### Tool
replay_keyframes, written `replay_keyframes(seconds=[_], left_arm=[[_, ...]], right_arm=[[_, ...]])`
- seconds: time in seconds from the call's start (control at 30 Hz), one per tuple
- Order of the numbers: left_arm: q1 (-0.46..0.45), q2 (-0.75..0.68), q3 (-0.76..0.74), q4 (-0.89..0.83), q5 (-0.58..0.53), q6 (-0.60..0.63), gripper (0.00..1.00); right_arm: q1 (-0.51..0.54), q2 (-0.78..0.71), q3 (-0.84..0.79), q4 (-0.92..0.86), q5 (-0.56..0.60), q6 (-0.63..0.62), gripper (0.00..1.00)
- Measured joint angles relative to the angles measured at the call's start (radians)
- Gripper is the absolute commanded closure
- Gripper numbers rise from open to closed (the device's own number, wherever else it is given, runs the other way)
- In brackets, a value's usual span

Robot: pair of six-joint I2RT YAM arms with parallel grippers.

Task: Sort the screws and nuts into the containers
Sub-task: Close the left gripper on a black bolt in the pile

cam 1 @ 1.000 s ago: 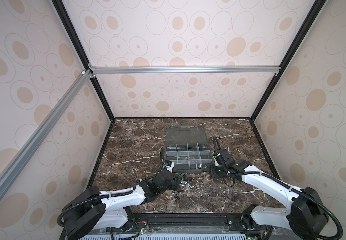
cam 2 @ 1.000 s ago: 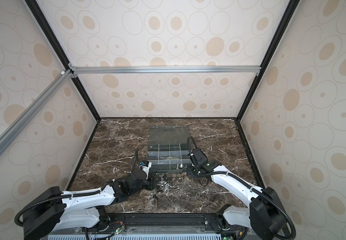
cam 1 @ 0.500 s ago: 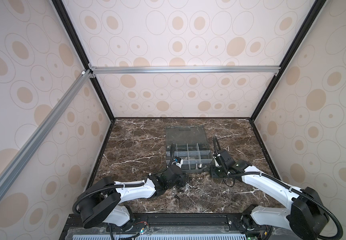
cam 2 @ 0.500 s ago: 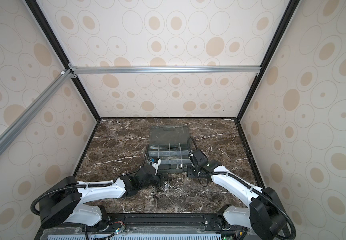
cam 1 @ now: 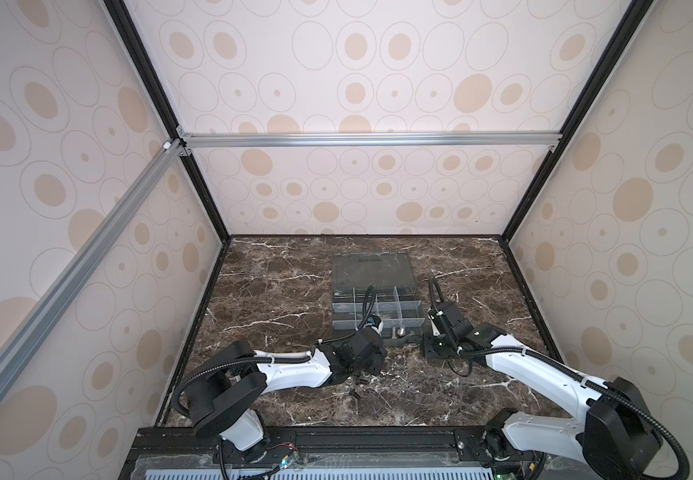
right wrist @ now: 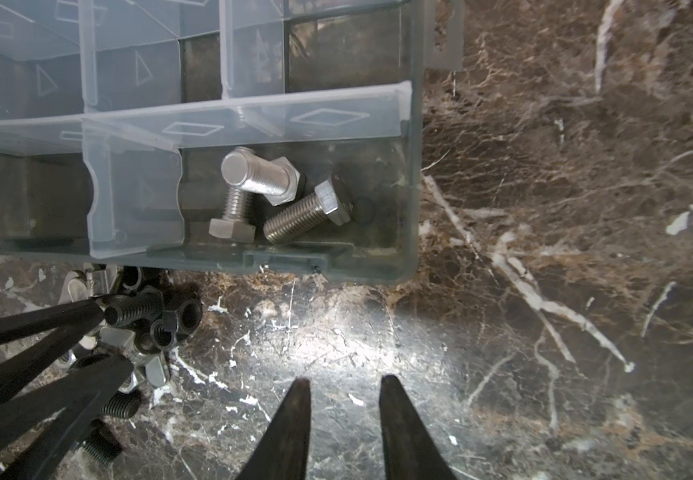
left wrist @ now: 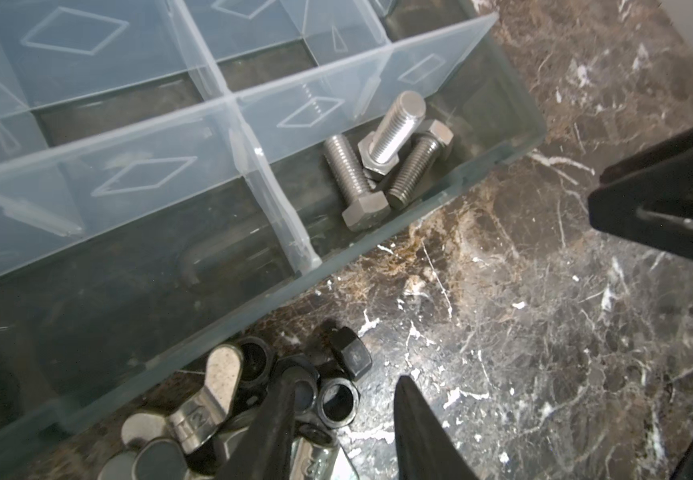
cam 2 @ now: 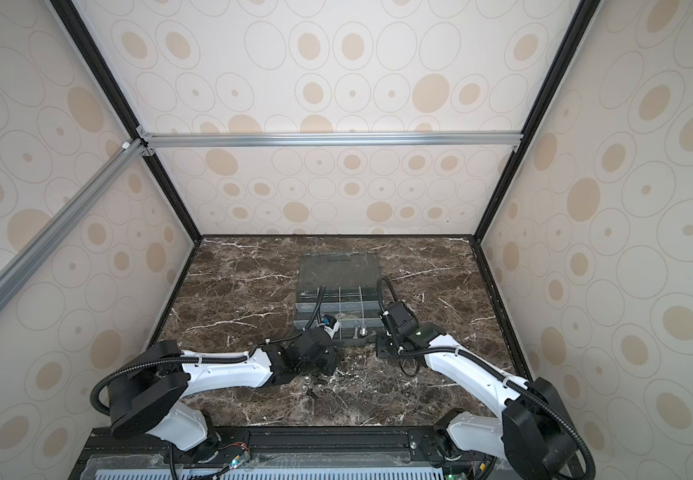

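Note:
Three silver screws [left wrist: 378, 166] [right wrist: 270, 199] lie in the corner compartment of the organizer box [cam 1: 378, 307] [cam 2: 338, 305], whose clear lid lies open behind it. On the marble against the box's front wall is a pile of dark ring nuts [left wrist: 338, 403], silver wing nuts [left wrist: 220, 374] and black screws [right wrist: 122, 405]. My left gripper [left wrist: 346, 380] is down in this pile and open. One dark ring nut sits between its fingers without being clamped, and one finger [left wrist: 282, 399] lies over a neighbouring nut. My right gripper [right wrist: 344, 380] hangs open over bare marble near the box's right front corner.
The box's other compartments [left wrist: 99, 62], split by translucent dividers, show nothing inside. The left fingers [right wrist: 66, 318] reach into the right wrist view beside the pile. Patterned walls enclose the marble floor [cam 1: 278, 291] on three sides.
The left arm has stretched forward and low, carrying its gripper right along the box front into the pile, and its jaws have narrowed. The right arm has not moved.

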Motion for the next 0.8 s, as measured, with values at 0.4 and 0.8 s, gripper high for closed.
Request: replay_keyframes(seconds=[0.4,0.8], left_arm=[[-0.009,0.023,0.032,-0.067,-0.064,0.019,0.64],[-0.013,0.056,0.032,-0.065,-0.076,0.024,0.73]], right_arm=[[0.000,-0.001,-0.016,0.007,-0.002,0.004,0.68],[0.000,-0.008,-0.016,0.008,-0.005,0.004,0.68]])
